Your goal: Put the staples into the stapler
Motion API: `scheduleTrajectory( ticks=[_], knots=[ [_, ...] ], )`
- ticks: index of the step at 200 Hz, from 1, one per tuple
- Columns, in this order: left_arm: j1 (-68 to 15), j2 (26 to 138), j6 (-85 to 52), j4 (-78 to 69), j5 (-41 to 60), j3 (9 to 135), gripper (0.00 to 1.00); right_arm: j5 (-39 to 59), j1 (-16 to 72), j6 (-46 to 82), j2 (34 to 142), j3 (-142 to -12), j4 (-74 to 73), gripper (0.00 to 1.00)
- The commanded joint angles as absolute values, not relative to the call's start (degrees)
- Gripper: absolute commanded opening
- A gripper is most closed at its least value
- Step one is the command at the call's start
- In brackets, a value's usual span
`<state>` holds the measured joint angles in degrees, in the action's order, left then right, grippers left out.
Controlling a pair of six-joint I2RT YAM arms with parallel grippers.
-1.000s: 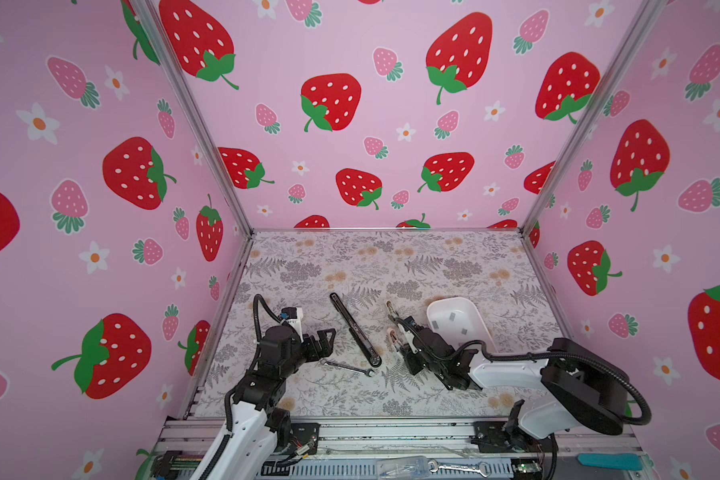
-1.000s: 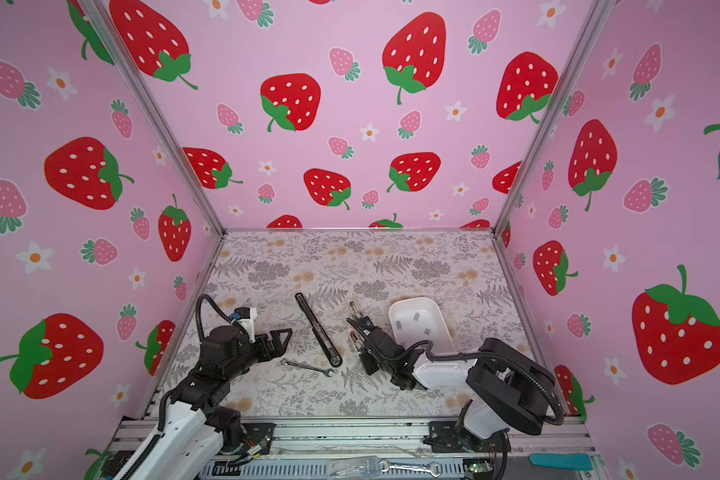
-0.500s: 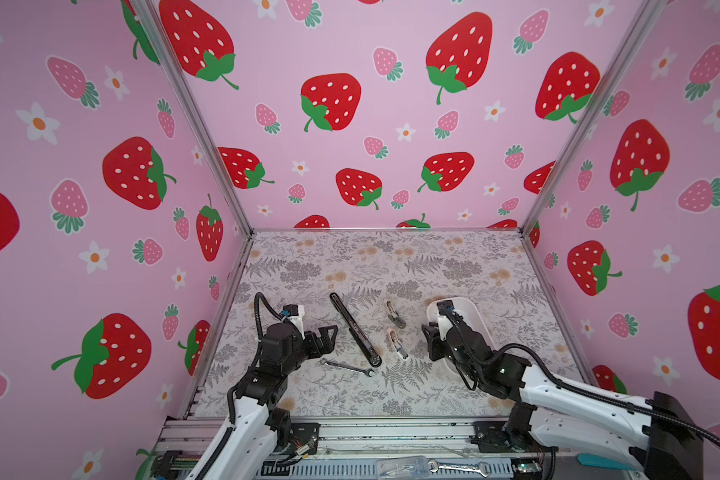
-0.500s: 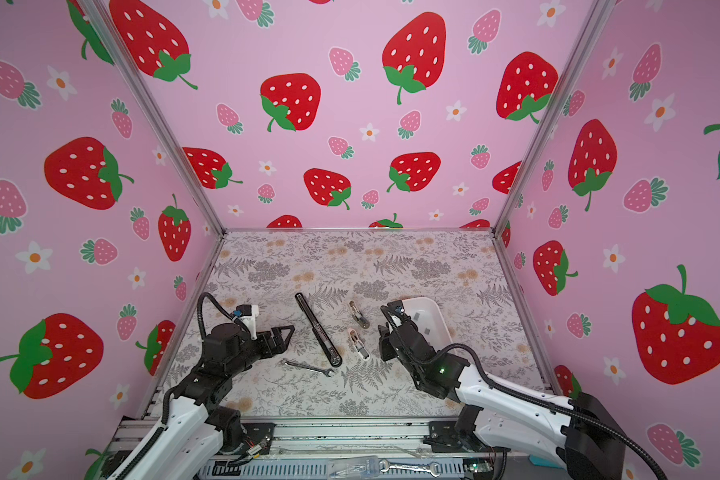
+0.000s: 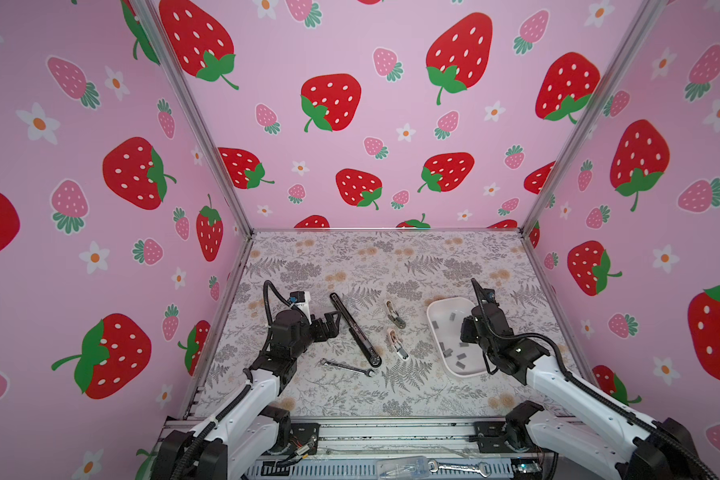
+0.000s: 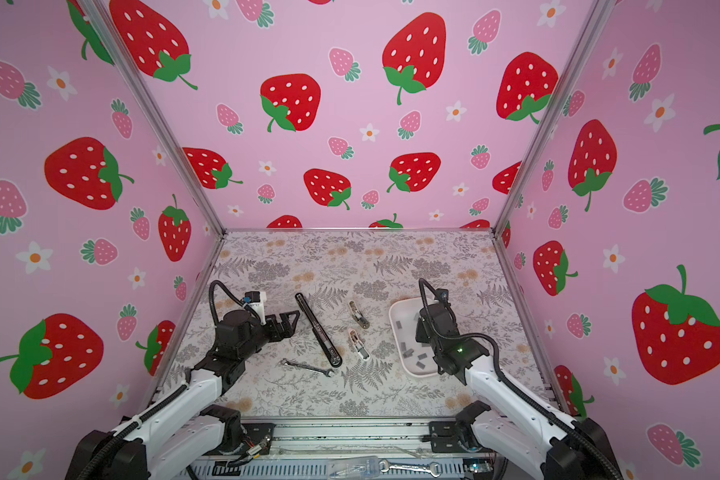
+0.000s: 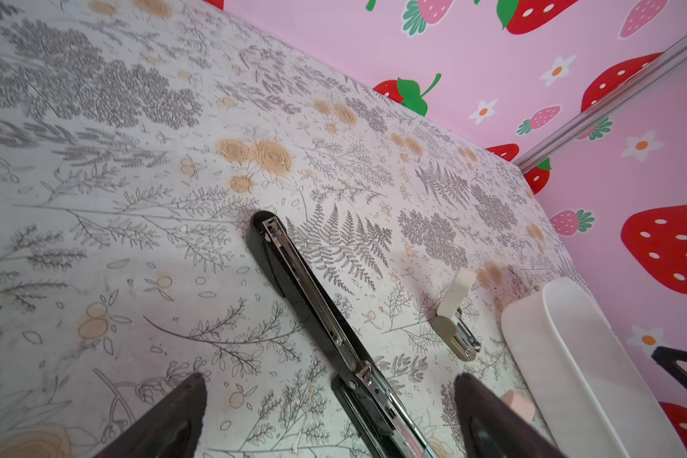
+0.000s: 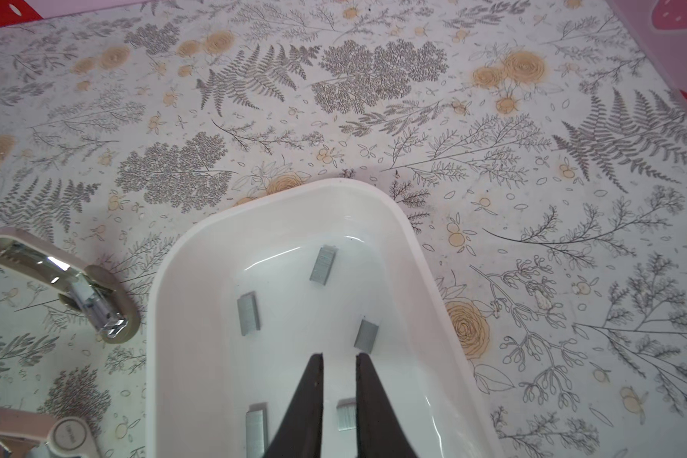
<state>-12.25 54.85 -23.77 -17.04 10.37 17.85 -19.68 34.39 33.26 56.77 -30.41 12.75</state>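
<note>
The right gripper (image 8: 338,357) hangs above the staples (image 8: 248,313); the left gripper (image 5: 331,326) is beside the stapler (image 5: 354,330).
The right claw's tips are almost pressed together with nothing between them, over the white tray (image 8: 160,285) where the grey strips lie scattered. The left claw is spread wide. The black stapler lies opened flat on the floral mat (image 5: 391,257), left of the tray, its silver channel showing.

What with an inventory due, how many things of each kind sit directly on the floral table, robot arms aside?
Long slim black desk stapler: 1
Small beige stapler and small pink stapler: 2
Silver metal wrench: 1
White plastic tray, holding grey staple strips: 1
Total: 5
</note>
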Motion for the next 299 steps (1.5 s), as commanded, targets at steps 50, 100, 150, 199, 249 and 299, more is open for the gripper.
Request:
scheduleTrajectory(
  ticks=[50, 100, 150, 199, 249, 299],
  knots=[
    [-12.07, 50.09, -10.81, -24.01, -1.81, 17.15, 0.99, -6.69, 26.12, 29.9, 75.59, -39.21, 8.09, 0.15],
    [-12.04, 51.15, -10.48, -26.11, -3.43, 16.39, 0.99, -8.64, 25.23, 30.25, 84.81, -45.11, 7.36, 0.25],
    [-12.04, 51.41, -10.62, -25.93, -3.78, 16.58, 0.99, -8.94, 25.22, 31.19, 90.39, -46.78, 7.5, 0.31],
    [-12.01, 52.45, -10.67, -25.31, -4.13, 17.44, 0.99, -8.04, 25.22, 31.29, 95.32, -48.16, 7.25, 0.33],
    [-12.04, 52.56, -10.82, -25.16, -4.38, 17.58, 0.99, -8.08, 25.22, 31.19, 97.3, -48.67, 7.84, 0.32],
    [-12.02, 53.35, -10.99, -24.61, -4.67, 18.26, 0.99, -7.38, 25.58, 31.36, 97.56, -48.69, 10.53, 0.31]
  ],
)
